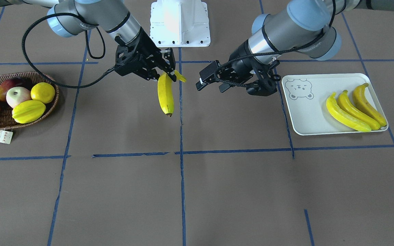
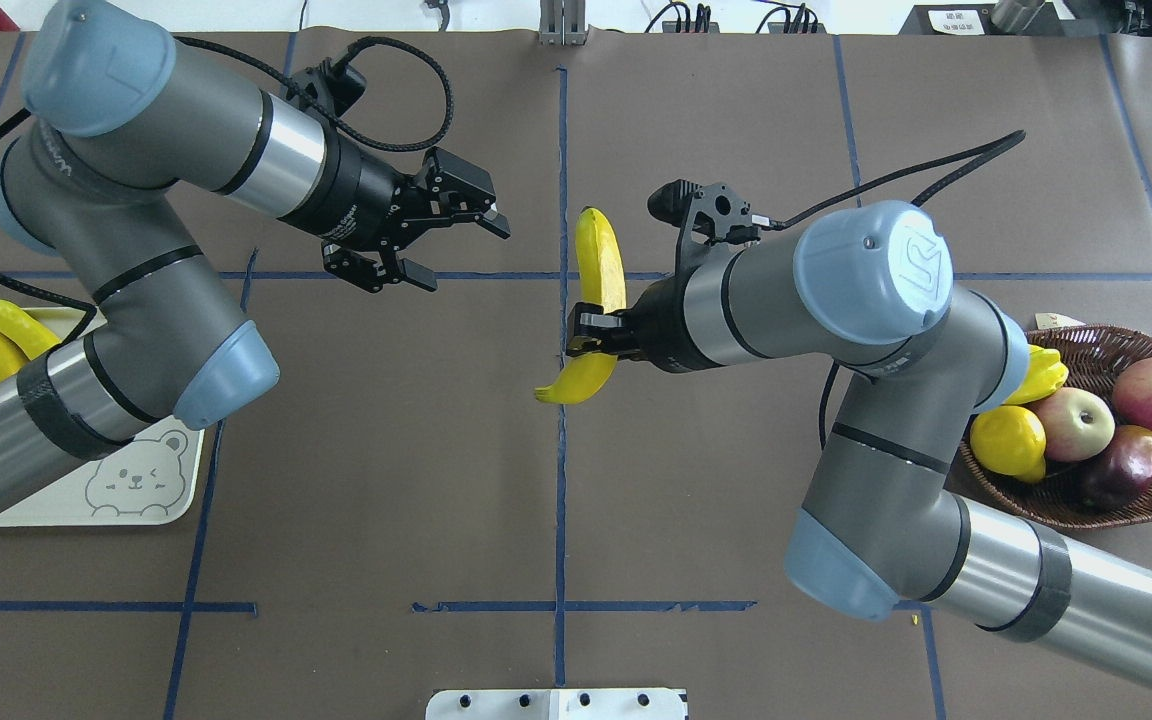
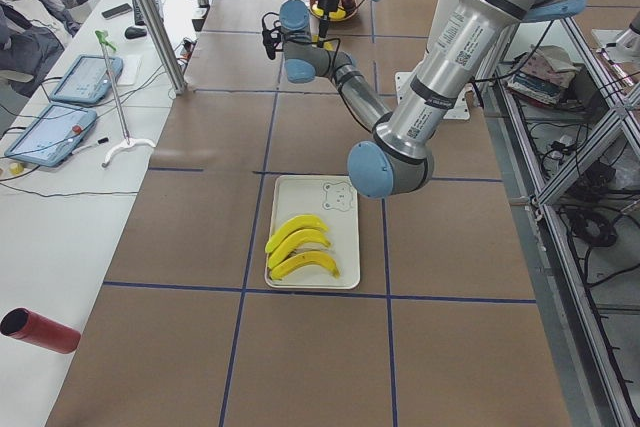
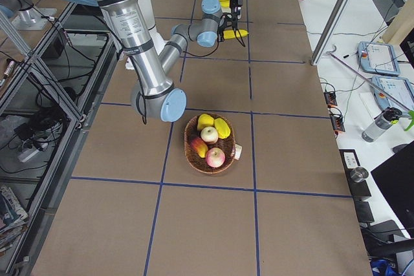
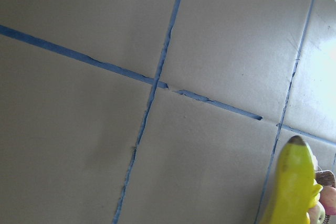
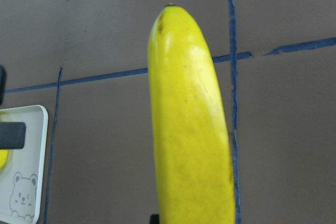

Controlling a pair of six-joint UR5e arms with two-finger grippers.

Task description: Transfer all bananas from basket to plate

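- Currently my right gripper (image 1: 169,73) is clamped on one banana (image 1: 165,94) near its stem end. The short stem pokes out one side of the fingers and the long body out the other, held off the table.
- That banana is glossy yellow and gently curved, with a dark tip and a few faint brown specks.
- My left gripper (image 2: 464,257) has its fingers spread wide with nothing between them. The banana's tip is near those fingers but apart from them.
- Three bananas (image 1: 354,109) lie side by side on the plate (image 1: 306,118), well back from the left fingers, at the end away from the bear face.
- The basket (image 1: 51,109), well back from the right fingers, holds a starfruit (image 1: 28,111), a lemon (image 1: 43,92) and apples (image 1: 18,95).
- The table (image 1: 217,191) is brown, marked with blue tape lines (image 1: 182,171); two of them cross just by the held banana.
- A white desk (image 3: 60,207) with tablets runs along the table's far side.
- Brown table shows between the two sets of fingers, and the plate's bear-face end is bare up to the rim.
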